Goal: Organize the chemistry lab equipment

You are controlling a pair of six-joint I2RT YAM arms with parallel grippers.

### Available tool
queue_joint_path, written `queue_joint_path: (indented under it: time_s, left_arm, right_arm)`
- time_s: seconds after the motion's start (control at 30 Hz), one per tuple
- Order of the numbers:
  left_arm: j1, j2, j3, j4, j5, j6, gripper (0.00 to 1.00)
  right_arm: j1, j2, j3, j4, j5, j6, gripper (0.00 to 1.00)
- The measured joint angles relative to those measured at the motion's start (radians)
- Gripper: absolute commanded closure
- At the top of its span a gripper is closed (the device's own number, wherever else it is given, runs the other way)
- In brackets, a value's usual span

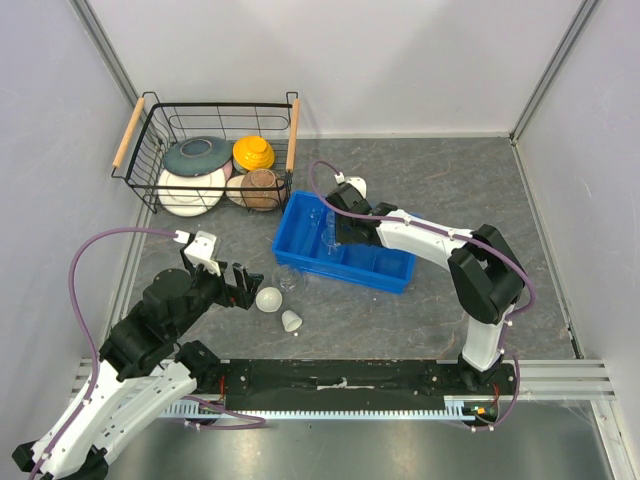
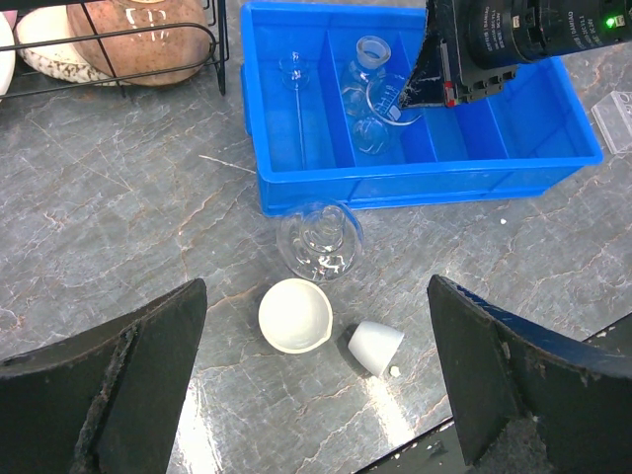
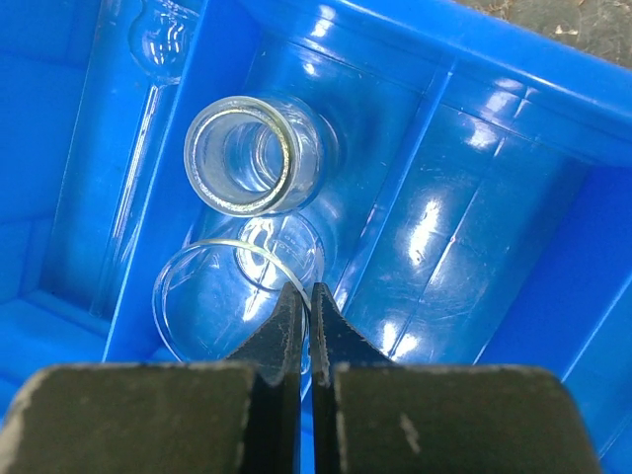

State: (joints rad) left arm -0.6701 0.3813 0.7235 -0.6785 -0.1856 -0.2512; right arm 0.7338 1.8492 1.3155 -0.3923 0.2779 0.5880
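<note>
- I am holding my left gripper [image 1: 241, 287] spread wide above the grey table [image 2: 118, 197]. Its two dark fingers [image 2: 109, 380] are standing well apart and gripping nothing.
- Just past those fingertips and between them, a round white dish [image 2: 294, 316] is sitting upright on the table with its hollow facing up.
- Just beside the dish, toward my right-hand finger, a small white cup [image 2: 376, 347] is lying on its side.
- Beyond the dish, a clear round flask [image 2: 318, 240] is lying close against the near wall of the blue bin [image 2: 296, 188], sitting between the dish and the bin.
- Inside the bin, a thin glass tube with a bulb [image 2: 294, 71] is lying in the left compartment.
- In the next compartment, a necked flask [image 3: 242, 158] and a clear beaker [image 3: 197, 306] are sitting close together.
- My right gripper [image 3: 302, 296] is hanging over that same compartment and blocking part of it. Its fingers are pressed together with the tips at the beaker's rim, and I cannot tell whether the glass wall is pinched between them.
- Farthest off, beyond my left-hand finger, a wire basket [image 1: 222, 103] is holding a brown bowl [image 1: 262, 188], a yellow bowl [image 1: 254, 153] and plates.
</note>
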Motion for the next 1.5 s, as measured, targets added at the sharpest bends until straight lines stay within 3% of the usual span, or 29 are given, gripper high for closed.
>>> queue_joint_path:
  time_s: [0.37,0.47,0.5,0.77,1.07,1.5]
  left_arm:
    - [0.0,0.0,0.0,0.0,0.0,0.0,0.0]
    - [0.0,0.0,0.0,0.0,0.0,0.0,0.0]
    - [0.0,0.0,0.0,0.0,0.0,0.0,0.0]
    - [0.0,0.0,0.0,0.0,0.0,0.0,0.0]
    - [0.0,-0.005,0.0,0.0,0.0,0.0,0.0]
    - [0.0,-0.005,0.0,0.0,0.0,0.0,0.0]
  right_arm:
    - [0.034,-0.001,-0.005,0.002,-0.002,-0.002,1.0]
    - [0.055,-0.006,-0.005,-0.01,0.012,-0.002,0.89]
    - [0.06,-0.007,-0.005,-0.014,0.014,-0.002,0.81]
    - [0.083,-0.019,-0.004,-0.052,0.035,-0.006,0.62]
    - [0.114,-0.085,0.038,-0.129,0.091,-0.01,0.6]
    - [0.302,-0.151,0.193,-0.177,0.121,-0.018,0.53]
